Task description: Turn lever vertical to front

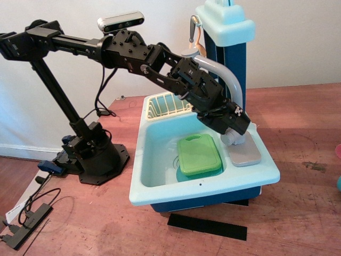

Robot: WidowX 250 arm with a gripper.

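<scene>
Gripper [233,127] low over right rim of toy sink [160,189], right at lever [230,138]. Lever juts from flat grey faucet base [245,155], round end showing just under the black gripper body. State of the jaws: cannot tell, fingertips hidden behind the housing; contact with lever likely but not confirmed. Curved grey spout [224,74] arcs close behind the wrist. Green cutting board [198,154] lies in basin, just left of lever; yellow rack [168,104] at back.

Risks, as judged: stubby round end slipping out mid-turn; wrist knocking spout during rotation; downward push shifting the light sink on wooden surface [298,202].
</scene>
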